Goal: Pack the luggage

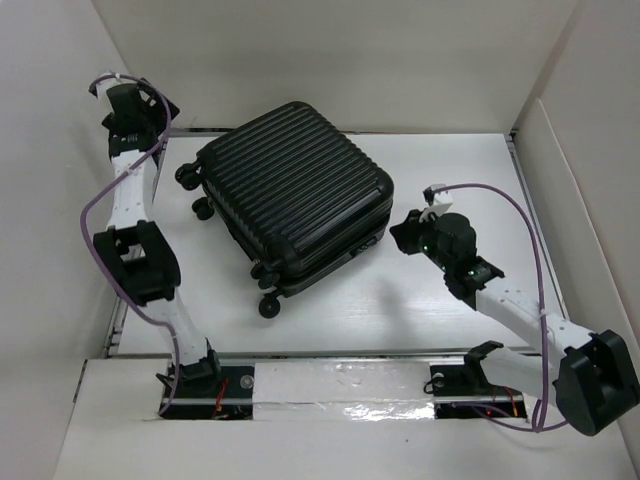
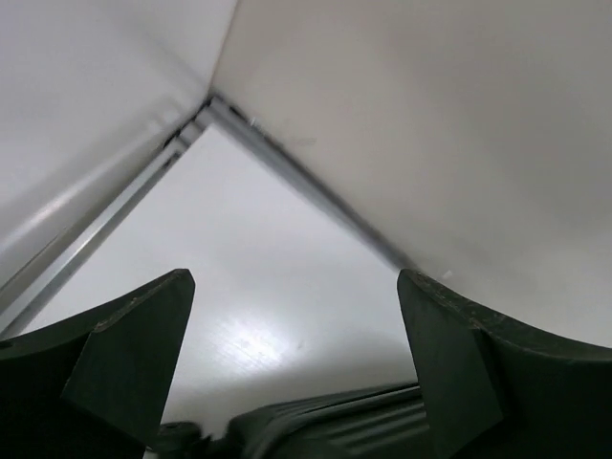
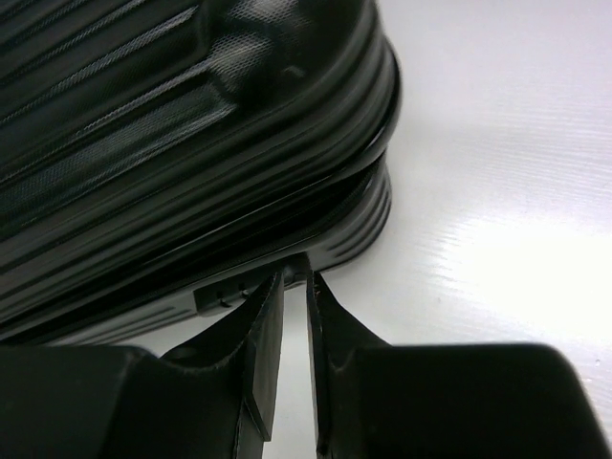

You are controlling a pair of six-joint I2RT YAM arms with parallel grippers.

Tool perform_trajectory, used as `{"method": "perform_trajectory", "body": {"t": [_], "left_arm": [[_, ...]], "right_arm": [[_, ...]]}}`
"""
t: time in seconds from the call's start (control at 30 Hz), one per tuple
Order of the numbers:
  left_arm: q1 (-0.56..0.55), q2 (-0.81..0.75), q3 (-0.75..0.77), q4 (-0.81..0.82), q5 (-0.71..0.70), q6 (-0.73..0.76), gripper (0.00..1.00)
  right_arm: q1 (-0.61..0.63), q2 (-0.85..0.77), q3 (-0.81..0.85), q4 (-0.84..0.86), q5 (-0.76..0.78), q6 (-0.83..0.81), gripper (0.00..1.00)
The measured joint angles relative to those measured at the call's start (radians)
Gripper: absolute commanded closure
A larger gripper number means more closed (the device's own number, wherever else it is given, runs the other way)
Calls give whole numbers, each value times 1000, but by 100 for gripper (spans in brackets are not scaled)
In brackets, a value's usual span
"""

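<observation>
Luggage (image 1: 295, 195) closed, lying flat mid-tabletop (image 1: 450, 160), wheels facing left. Left gripper (image 2: 296, 287) held high at the back-left corner, jaws wide, empty. Right arm reaches in low from the right. Right gripper (image 3: 295, 273) tips at the shell seam, jaws narrow; can't tell if pinching anything.

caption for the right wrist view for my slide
Right hand, fingers nearly together, tips at the seam between the two ribbed shells of the luggage, near a corner, white table beyond
</observation>
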Motion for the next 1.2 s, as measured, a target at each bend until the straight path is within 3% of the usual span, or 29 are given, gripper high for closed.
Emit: {"method": "perform_trajectory", "body": {"t": [0.4, 0.63, 0.8, 0.97, 1.2], "left_arm": [[-12, 485, 425, -281, 253, 166, 16], [-58, 546, 443, -285, 379, 188, 17], [-80, 452, 127, -69, 386, 129, 20], [-46, 263, -231, 157, 354, -13, 21], [-36, -119, -778, 405, 154, -217, 21]], "right_arm": [[111, 85, 0, 1, 96, 15, 81], [122, 223, 30, 21, 125, 26, 80], [114, 290, 133, 8, 140, 2, 80], [55, 381, 223, -6, 100, -23, 80], [-29, 597, 486, -87, 58, -91, 80]]}}
